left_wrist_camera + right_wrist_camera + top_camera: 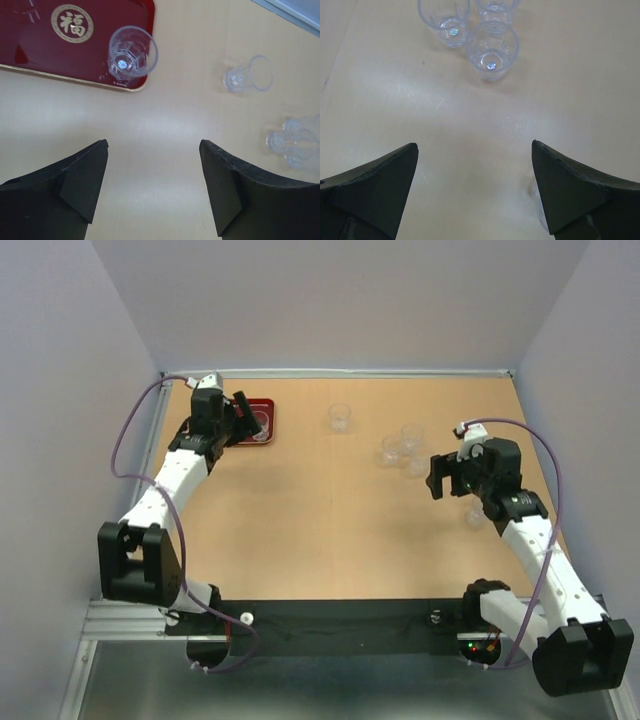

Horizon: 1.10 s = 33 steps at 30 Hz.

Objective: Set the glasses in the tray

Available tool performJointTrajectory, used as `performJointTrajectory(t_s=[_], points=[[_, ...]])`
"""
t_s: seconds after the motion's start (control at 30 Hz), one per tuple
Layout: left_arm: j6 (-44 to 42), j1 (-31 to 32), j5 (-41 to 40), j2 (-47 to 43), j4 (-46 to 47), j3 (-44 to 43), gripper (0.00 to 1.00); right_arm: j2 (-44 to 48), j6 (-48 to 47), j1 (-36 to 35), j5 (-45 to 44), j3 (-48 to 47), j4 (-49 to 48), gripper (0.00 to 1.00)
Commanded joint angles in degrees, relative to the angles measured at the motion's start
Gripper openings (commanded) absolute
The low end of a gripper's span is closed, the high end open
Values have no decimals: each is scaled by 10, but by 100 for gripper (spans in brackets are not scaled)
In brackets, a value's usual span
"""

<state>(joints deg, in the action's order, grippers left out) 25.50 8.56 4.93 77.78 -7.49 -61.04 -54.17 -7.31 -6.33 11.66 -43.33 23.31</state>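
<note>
The dark red tray (35,50) with its gold emblem lies at the table's far left (268,406). One clear glass (131,54) stands upright inside the tray's near right corner. My left gripper (152,144) hangs open just in front of that corner (248,416), nothing between its fingers. A lone glass (341,418) stands mid-table (248,76). Three glasses cluster further right (401,450), seen close in the right wrist view (491,50). My right gripper (474,145) is open and empty a short way in front of them (438,480). Another glass (536,202) peeks from behind its right finger.
The tan table (330,530) is walled by grey panels on the left, back and right. A black rail (330,625) along the near edge carries both arm bases. A purple cable loops beside each arm.
</note>
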Motion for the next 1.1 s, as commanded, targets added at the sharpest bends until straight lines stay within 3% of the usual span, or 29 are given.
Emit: performJointTrajectory(t_s=[0.0, 0.17, 0.3, 0.4, 0.63, 0.8, 1.07], points=[[-10, -2, -97, 72, -11, -61, 84, 36, 16, 6, 32, -3, -50, 100], [-24, -2, -109, 170, -34, -137, 79, 50, 10, 8, 18, 5, -49, 100], [-33, -2, -123, 248, -45, -207, 66, 50, 9, 8, 21, 4, -49, 100], [-40, -2, -134, 282, -62, -255, 56, 50, 8, 8, 19, 4, -50, 100], [-55, -2, -164, 360, -89, -326, 47, 51, 5, 9, 13, 4, -49, 100], [-62, -3, -165, 398, -108, -362, 31, 52, 5, 10, 11, 3, -49, 100], [-64, -2, -151, 418, -116, -369, 29, 52, 4, 13, 7, 2, -49, 100]])
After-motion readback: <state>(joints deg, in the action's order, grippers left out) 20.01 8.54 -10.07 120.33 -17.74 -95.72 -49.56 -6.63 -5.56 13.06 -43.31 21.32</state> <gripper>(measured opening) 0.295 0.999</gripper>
